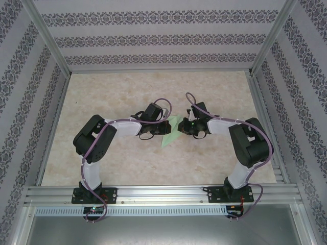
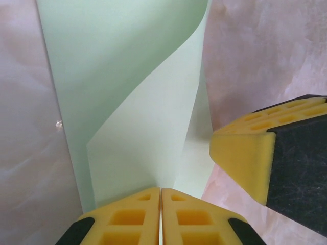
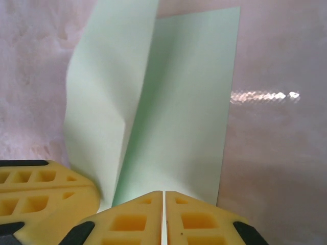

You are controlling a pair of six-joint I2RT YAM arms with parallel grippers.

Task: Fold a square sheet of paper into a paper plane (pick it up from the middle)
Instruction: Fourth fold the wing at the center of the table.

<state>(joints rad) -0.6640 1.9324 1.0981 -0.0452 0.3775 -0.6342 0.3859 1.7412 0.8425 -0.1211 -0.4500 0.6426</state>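
Observation:
The square sheet of paper [image 1: 170, 136], pale mint green, is held between both grippers at the middle of the table. In the left wrist view the sheet [image 2: 133, 102] curls upward from my left gripper [image 2: 161, 196], whose yellow fingers are shut on its edge. One finger of the right gripper [image 2: 240, 158] sits close on the right. In the right wrist view the sheet [image 3: 173, 102] stands bent into two panels, and my right gripper [image 3: 163, 199] is shut on its lower edge. From above, the left gripper [image 1: 157, 130] and right gripper [image 1: 185, 127] face each other. The paper plane is not finished yet.
The beige marbled tabletop [image 1: 153, 92] extends behind and to both sides of the arms. An aluminium rail [image 1: 163, 193] carries the arm bases at the near edge. Patterned walls [image 1: 153, 38] and metal posts enclose the table.

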